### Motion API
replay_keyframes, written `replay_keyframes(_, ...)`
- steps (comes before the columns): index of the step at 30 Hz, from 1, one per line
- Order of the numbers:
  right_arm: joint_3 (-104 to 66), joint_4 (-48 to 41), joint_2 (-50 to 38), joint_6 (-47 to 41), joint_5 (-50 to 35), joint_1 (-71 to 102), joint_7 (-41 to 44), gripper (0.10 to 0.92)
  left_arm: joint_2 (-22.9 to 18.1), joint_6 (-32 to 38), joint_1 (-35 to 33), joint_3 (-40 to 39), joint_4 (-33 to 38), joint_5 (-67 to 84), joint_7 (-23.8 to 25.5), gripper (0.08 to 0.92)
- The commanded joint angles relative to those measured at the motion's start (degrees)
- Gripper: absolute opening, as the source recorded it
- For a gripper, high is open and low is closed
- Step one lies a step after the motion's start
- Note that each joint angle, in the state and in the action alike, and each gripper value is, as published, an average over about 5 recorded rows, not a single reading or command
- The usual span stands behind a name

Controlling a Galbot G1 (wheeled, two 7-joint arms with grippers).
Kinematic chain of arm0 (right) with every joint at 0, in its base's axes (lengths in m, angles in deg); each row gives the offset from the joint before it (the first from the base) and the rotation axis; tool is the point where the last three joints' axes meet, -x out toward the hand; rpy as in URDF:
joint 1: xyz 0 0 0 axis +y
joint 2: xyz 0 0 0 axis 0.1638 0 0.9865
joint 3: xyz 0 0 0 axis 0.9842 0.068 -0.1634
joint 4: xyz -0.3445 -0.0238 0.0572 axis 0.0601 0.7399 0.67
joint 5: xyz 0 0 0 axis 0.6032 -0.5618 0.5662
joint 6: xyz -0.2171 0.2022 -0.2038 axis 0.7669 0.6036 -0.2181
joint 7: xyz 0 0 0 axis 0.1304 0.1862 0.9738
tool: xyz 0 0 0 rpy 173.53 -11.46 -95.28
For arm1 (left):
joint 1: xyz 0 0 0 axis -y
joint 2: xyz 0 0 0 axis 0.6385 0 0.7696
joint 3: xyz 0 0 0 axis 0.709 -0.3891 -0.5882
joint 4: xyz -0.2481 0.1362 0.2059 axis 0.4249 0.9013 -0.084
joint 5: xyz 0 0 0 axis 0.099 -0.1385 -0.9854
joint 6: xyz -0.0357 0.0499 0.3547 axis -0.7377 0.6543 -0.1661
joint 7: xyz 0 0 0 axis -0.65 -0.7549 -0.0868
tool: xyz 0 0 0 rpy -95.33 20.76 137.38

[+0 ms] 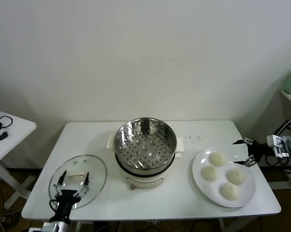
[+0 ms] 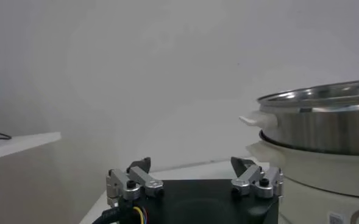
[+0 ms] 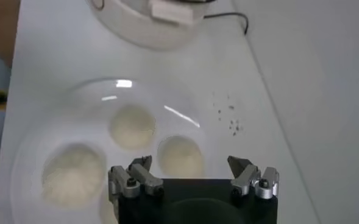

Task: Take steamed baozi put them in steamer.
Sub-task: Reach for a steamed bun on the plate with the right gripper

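Currently four baozi sit on a plate right of the steamer. Right gripper, jaws apart, hovers at the plate's far right rim, beside the table edge. Left gripper, jaws apart, waits over the lid.

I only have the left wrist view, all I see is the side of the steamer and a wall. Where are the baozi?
Observer: Four steamed baozi sit on a white plate on the table, on the steamer's right.
Operator: Anything in the steamer yet?
Observer: No, the steamer shows only its bare perforated tray.
Operator: Where is the right claw?
Observer: The right claw is open, above the plate's far right edge, holding nothing.
Operator: And what is under my left claw?
Observer: The open left claw hangs over a glass lid lying flat to the steamer's left.
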Motion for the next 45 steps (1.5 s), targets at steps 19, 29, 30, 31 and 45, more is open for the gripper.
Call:
replay_keyframes(19,22.03,-15.46,17.13,1.4,14.28,-14.54,4.61,0.823,-1.3,-0.93,-1.26,0.29,1.14,0.03,-0.23,0.823)
replay_keyframes(29,17.73,-20.11,20.51,5.24,19.69,-12.16,2.37,0.823,-1.59,-1.47,-1.95,-0.06,0.99,-0.47,-0.64,0.823)
replay_keyframes(30,17.64,-20.11,20.63,5.27,19.76,-12.01,2.27,0.823,-1.66,-1.52,-1.9,-0.06,0.98,-0.56,-0.66,0.823)
replay_keyframes(31,17.55,-20.08,20.74,5.25,19.83,-11.88,2.15,0.823,-1.72,-1.56,-1.86,-0.06,0.99,-0.66,-0.68,0.823)
replay_keyframes(45,16.7,-20.02,21.27,5.13,20.42,-10.7,1.77,0.822,-1.68,-1.79,-1.87,-0.1,1.03,-1.03,-0.93,0.823)
